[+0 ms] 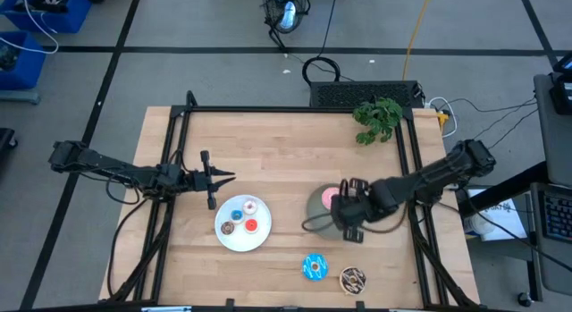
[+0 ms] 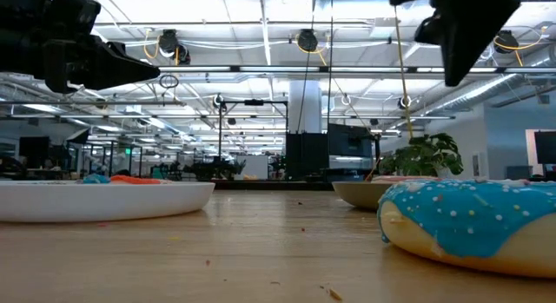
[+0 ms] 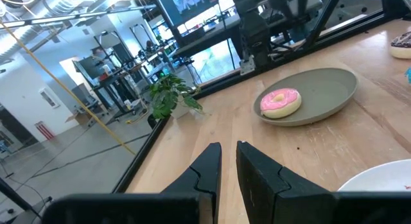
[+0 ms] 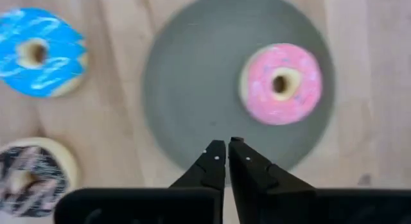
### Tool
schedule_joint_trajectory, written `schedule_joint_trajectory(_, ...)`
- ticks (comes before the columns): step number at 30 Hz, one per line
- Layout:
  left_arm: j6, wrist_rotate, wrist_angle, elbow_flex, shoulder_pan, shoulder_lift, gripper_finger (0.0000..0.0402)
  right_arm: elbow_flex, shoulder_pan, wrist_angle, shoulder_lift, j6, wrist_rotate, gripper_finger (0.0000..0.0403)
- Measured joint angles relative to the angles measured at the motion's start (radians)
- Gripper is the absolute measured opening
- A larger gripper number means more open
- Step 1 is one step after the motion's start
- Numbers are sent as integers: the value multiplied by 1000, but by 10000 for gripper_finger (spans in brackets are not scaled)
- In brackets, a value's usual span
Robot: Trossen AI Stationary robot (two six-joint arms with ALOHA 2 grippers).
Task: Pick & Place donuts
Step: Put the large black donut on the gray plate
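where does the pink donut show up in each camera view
High view: pink donut on the grey plate, partly under the right arm.
Low view: only a pink sliver above the plate's rim.
Left wrist view: on the plate.
Right wrist view: on the plate.
Shared landmark: the grey plate.

From my station I see the wooden counter [image 1: 268, 151] standing on a grey floor [image 1: 214, 71] crossed by dark lines, with blue bins [image 1: 36, 26] off at one corner and a small green plant [image 1: 378, 118] at the counter's far edge. Looking level across it, I make out a large open hall with bright ceiling strip lights [image 2: 234, 8], exposed pipes and hanging cables, a pale column [image 2: 305, 108] and dark monitors [image 2: 347, 147] behind the plant.
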Motion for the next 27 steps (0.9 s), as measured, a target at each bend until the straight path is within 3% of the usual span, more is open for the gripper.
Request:
schedule_joint_trajectory(6,-3,0,0,0,0,0,56,-3,145,4,16,68,-74,3)
schedule_joint_trajectory(11,-3,0,1,0,0,0,56,-50,219,108,14,90,-86,6)
schedule_joint_trajectory(27,-4,1,1,0,0,0,56,-209,236,379,14,196,-135,1)
